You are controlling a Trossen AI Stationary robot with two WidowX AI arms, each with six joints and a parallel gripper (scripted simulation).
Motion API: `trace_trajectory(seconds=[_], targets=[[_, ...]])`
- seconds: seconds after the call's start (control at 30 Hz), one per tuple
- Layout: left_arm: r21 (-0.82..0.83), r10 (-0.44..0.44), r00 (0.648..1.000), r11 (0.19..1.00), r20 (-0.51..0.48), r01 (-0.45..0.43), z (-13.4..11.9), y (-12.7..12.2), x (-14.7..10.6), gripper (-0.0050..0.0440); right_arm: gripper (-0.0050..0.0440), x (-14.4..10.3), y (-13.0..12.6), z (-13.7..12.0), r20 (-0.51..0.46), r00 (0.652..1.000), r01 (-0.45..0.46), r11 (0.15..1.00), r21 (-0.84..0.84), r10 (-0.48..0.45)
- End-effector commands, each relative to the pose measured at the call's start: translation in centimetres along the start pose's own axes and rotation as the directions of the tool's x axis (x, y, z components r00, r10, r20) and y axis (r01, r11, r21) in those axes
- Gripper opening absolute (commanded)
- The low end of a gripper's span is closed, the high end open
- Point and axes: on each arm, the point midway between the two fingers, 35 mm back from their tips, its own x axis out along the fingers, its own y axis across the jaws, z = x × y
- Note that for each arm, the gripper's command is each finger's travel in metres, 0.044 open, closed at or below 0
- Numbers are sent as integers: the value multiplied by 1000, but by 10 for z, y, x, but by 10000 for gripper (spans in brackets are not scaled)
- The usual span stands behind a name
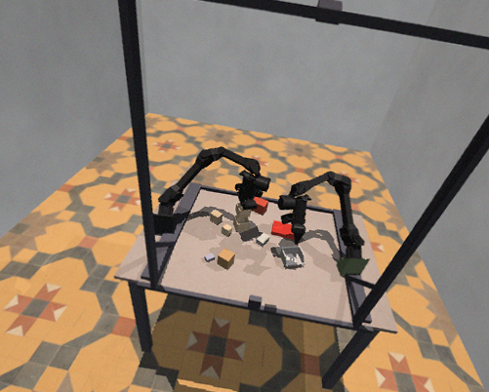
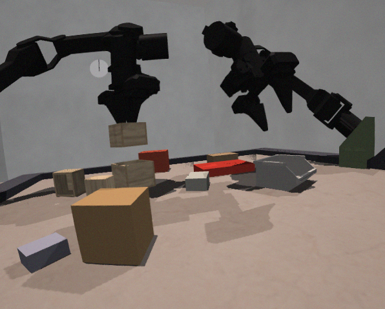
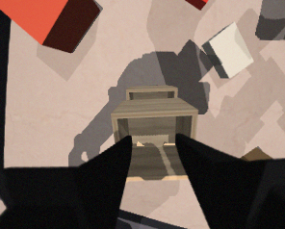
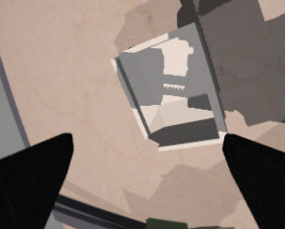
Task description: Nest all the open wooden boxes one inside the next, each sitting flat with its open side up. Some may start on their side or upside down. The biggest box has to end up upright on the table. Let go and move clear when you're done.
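My left gripper [image 2: 126, 121] [image 3: 153, 139] is shut on a wooden box [image 2: 128, 135] [image 3: 154, 107], its fingertips inside the open top, and holds it in the air, open side up. A larger wooden box [image 2: 134, 176] [image 1: 243, 227] stands open side up on the table below it; its rim shows past the held box in the left wrist view. Another wooden box [image 1: 215, 217] [image 2: 77, 185] lies on its side at the left. A smaller one [image 1: 226, 230] [image 2: 99, 185] sits between them; its open side is not clear. My right gripper [image 2: 278, 120] [image 4: 149, 141] is open and empty.
A grey bin [image 1: 292, 258] [image 2: 274, 176] is beneath the right gripper. Red blocks [image 1: 261, 206] [image 1: 282, 230] and a whitish block [image 1: 262, 239] [image 3: 232, 50] lie near the large box. An orange block [image 1: 226, 258] [image 2: 110, 226] and lavender block [image 1: 209, 258] [image 2: 45, 251] stand nearer the front.
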Motion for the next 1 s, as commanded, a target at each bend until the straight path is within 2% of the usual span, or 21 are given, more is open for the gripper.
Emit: trace_trajectory(seconds=[0.0,0.17,0.23,0.4,0.53,0.73,0.8,0.97], targets=[[-14,-12,1000,1000,16,12,4,1,-7,270,400,-4,-14,9,29,984,-174,985,-17,174],[-14,-12,1000,1000,16,12,4,1,-7,270,400,-9,-29,21,102,941,-317,947,-59,321],[-14,-12,1000,1000,16,12,4,1,-7,270,400,-9,-29,21,102,941,-317,947,-59,321],[-14,-12,1000,1000,16,12,4,1,-7,270,400,-19,-48,34,214,875,-415,900,-130,434],[-14,-12,1000,1000,16,12,4,1,-7,270,400,-30,-67,43,321,807,-451,869,-204,495],[-14,-12,1000,1000,16,12,4,1,-7,270,400,-51,-99,53,492,687,-422,845,-329,535],[-14,-12,1000,1000,16,12,4,1,-7,270,400,-51,-99,53,492,687,-422,845,-329,535],[-14,-12,1000,1000,16,12,4,1,-7,270,400,-72,-129,56,628,573,-318,849,-421,526]])
